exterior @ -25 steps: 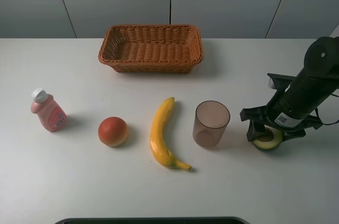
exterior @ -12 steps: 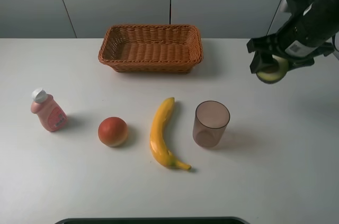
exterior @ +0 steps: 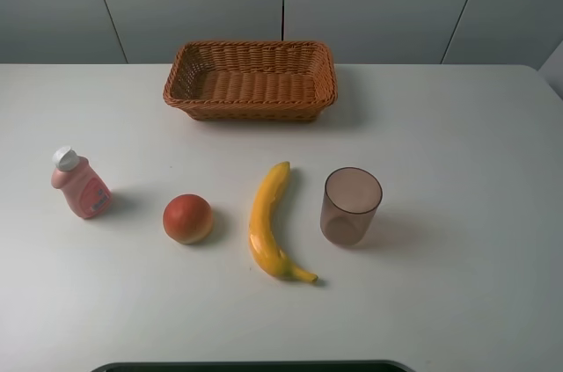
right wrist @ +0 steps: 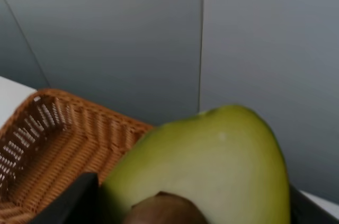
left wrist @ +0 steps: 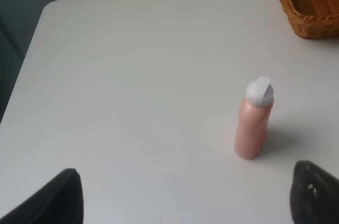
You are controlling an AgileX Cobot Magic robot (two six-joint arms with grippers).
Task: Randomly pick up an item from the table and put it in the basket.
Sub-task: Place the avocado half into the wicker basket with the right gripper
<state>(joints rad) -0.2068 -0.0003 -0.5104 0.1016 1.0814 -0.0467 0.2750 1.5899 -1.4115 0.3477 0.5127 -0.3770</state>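
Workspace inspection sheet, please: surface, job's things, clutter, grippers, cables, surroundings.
Surface: white table, no spills seen.
Job's things: avocado half gripped by the right gripper, out of the high view; basket at the far side holds nothing.
Clutter: pink bottle, orange-red fruit, banana, brownish cup, in a row, apart.
Grippers: left gripper jaws wide apart, nothing between them; right jaws shut on the avocado half.
Cables: nothing seen.
Surroundings: grey wall panels behind the table.

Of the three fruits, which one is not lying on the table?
The avocado half: it is held in the right gripper, off the table, while the banana and the orange-red round fruit both lie on it.
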